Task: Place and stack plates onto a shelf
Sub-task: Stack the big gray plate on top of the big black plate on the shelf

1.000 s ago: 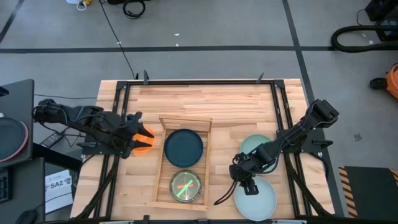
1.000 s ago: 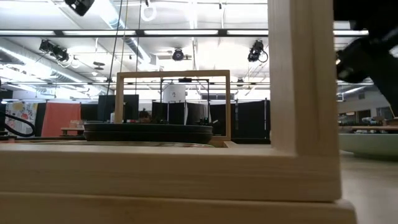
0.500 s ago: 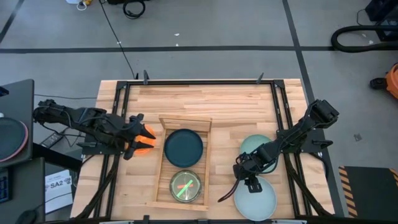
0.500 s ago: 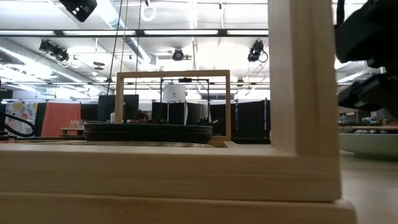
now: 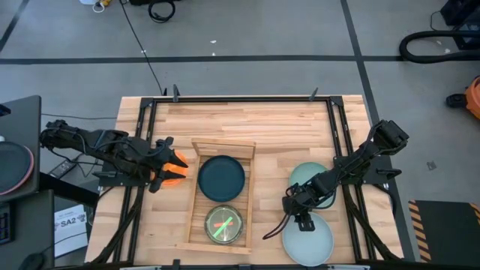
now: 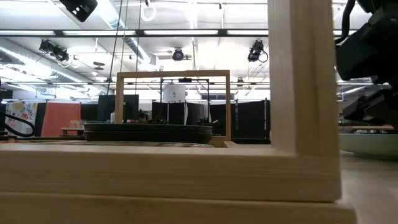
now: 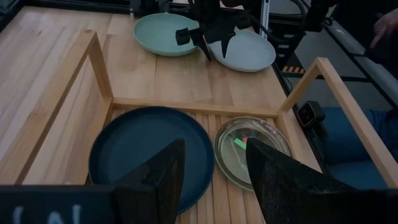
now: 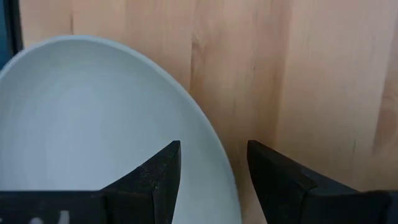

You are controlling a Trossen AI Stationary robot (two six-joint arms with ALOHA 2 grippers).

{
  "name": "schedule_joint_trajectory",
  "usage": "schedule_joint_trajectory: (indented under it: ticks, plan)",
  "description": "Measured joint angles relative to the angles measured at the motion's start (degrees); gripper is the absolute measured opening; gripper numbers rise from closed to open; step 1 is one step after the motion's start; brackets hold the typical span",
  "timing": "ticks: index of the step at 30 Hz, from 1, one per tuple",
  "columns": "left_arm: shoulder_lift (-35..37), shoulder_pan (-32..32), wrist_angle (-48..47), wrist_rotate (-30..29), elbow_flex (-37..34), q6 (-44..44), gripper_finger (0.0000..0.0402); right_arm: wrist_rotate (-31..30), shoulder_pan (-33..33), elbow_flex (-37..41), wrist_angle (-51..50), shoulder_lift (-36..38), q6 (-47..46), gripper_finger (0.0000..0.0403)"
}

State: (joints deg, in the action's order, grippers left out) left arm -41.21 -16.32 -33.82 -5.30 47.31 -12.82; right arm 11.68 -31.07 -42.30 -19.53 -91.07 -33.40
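Observation:
The shelf [image 5: 196, 196] lies mid-table, with a dark teal plate [image 5: 222, 178] on its far half and a translucent green plate [image 5: 224, 224] on its near half. My right gripper [image 5: 301, 220] is open and points down at the far-left rim [image 8: 211, 155] of a pale blue-white plate [image 5: 309, 238] lying flat on the table. One finger stands over the plate's inside and the other over the bare wood. A mint green plate [image 5: 307, 176] lies just beyond. My left gripper [image 5: 165, 166] hangs open above an orange plate [image 5: 175, 168] left of the shelf.
The shelf's raised wooden rim [image 7: 99, 62] stands between the arms. Black frame rails [image 5: 339, 142] run along the table's left and right sides. Bare planks [image 5: 247, 124] stretch along the far part of the table. A black cable [image 5: 271, 232] trails beside the pale plate.
My right gripper has come down toward the pale blue-white plate's rim, staying open. The plates have not moved.

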Motion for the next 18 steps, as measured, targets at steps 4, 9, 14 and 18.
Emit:
schedule_joint_trajectory:
  ticks: [4,9,14,18]
  plan:
    - [0.0,0.0,0.0,0.0,0.0,0.0,0.0176,0.0,0.0,0.4,0.0,0.0,0.7,0.019]
    - [0.0,0.0,0.0,0.0,0.0,0.0,0.0176,0.0,0.0,0.4,-0.1,0.0,0.9,0.0181]
    - [0.0,0.0,-0.1,0.0,0.0,0.0,0.0176,0.0,0.0,0.5,-0.2,0.0,1.0,0.0145]
    - [0.0,0.0,-0.1,0.0,0.0,0.0,0.0176,0.0,0.0,0.5,-0.2,0.0,1.0,0.0107]
